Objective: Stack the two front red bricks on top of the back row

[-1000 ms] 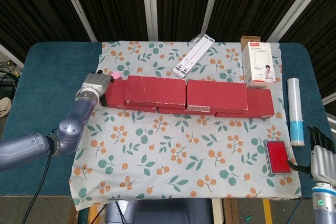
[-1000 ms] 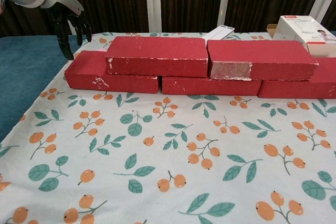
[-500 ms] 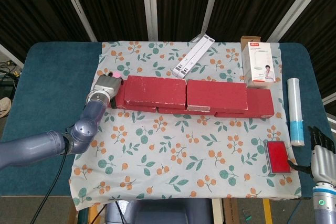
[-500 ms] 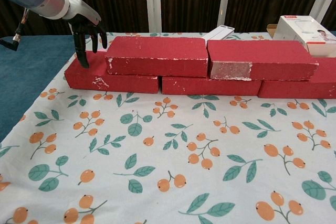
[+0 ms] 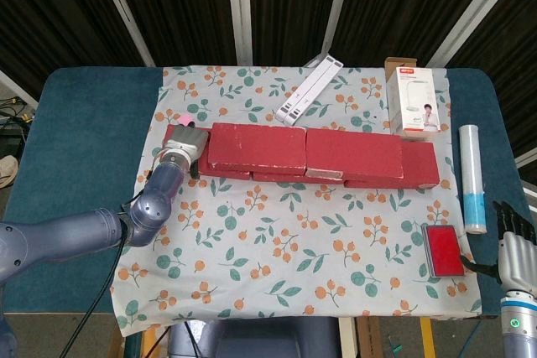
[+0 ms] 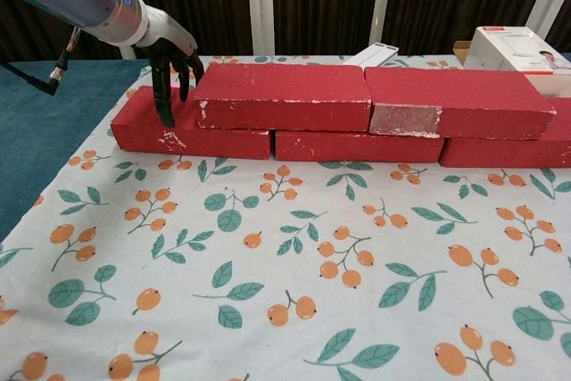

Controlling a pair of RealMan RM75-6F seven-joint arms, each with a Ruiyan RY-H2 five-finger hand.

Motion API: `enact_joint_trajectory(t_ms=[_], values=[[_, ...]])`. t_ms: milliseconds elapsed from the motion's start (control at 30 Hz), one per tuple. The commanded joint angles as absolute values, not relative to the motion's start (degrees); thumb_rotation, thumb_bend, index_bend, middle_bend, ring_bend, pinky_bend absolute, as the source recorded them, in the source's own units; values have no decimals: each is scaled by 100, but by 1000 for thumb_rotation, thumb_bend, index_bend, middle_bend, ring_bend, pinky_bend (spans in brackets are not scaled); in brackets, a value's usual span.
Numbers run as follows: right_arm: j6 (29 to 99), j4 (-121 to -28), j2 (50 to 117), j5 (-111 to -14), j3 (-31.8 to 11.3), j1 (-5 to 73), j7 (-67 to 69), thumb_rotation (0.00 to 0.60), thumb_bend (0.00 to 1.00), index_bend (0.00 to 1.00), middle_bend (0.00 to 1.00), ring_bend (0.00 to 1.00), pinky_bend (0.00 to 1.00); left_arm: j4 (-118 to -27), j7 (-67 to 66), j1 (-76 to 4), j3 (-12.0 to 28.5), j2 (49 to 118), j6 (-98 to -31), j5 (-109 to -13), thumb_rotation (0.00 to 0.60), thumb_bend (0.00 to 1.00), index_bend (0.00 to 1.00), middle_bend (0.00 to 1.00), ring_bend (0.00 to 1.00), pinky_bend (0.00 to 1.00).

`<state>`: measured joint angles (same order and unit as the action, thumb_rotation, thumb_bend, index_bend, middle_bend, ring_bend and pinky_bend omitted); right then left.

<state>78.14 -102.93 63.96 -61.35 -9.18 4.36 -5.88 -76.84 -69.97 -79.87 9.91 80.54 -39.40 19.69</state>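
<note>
My left hand [image 6: 169, 64] hangs fingers-down at the left end of the upper left brick [image 6: 284, 96], touching it, gripping nothing. That brick and the upper right brick [image 6: 459, 103] lie end to end on the back row [image 6: 357, 144]. Behind: white power strip [image 5: 309, 89], white carton [image 5: 411, 100] with an end flap open, contents unseen. Right: white tube [image 5: 472, 177], red box [image 5: 442, 250]. My right hand [image 5: 513, 239] sits at the table edge beside the red box, holding nothing; finger spread unclear.

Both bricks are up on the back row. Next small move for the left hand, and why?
Probably lift the left hand back and clear. Both top bricks already sit on the bottom row, butted end to end, so further pushing looks unnecessary.
</note>
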Motion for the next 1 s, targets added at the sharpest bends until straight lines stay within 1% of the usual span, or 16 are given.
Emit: enact_joint_trajectory(t_ms=[33,200,433,533,600,700,767,833,933,1000], values=[[7808,-10293,6392,-6139,-914,434,-582,600,33,0,0,0,0,-7720,-6961,-8039,925,8029,-3952,2001,600,0,200,231,16,131],[7806,-10303,6391,-6155,-910,435,-576,600,32,0,0,0,0,-7785,-6904,-8095,798,7916,-3991,2037,600,0,230,236,16,131],[7797,-10302,6405,-6161,-904,441,-582,600,32,0,0,0,0,-7910,-6802,-8051,588,7588,-3966,2088,600,0,242,240,16,133],[7778,-10300,6406,-6164,-898,449,-590,600,32,0,0,0,0,-8214,-6606,-7911,534,7211,-3874,1965,600,0,245,237,16,141],[7776,-10296,6407,-6159,-897,450,-596,600,32,0,0,0,0,-8531,-6334,-7727,568,6914,-3822,1692,600,0,233,211,16,142],[7753,-10301,6403,-6167,-882,456,-607,600,33,0,0,0,0,-9236,-5603,-7160,704,6405,-3932,812,600,0,190,132,13,142],[7753,-10306,6405,-6189,-870,461,-627,600,33,0,0,0,0,-9741,-5020,-6645,794,6088,-4155,-21,600,0,167,94,10,142],[7769,-10311,6414,-6220,-862,465,-653,600,33,0,0,0,0,-10061,-4517,-6220,900,5923,-4441,-643,600,0,142,63,8,142],[7776,-10316,6432,-6286,-830,474,-702,600,32,0,0,0,0,-10685,-3609,-5318,959,5667,-5141,-2044,600,0,96,13,6,142],[7807,-10296,6446,-6360,-815,479,-731,600,32,0,0,0,0,-11001,-2907,-4525,810,5647,-5877,-3347,600,0,82,2,5,142]])
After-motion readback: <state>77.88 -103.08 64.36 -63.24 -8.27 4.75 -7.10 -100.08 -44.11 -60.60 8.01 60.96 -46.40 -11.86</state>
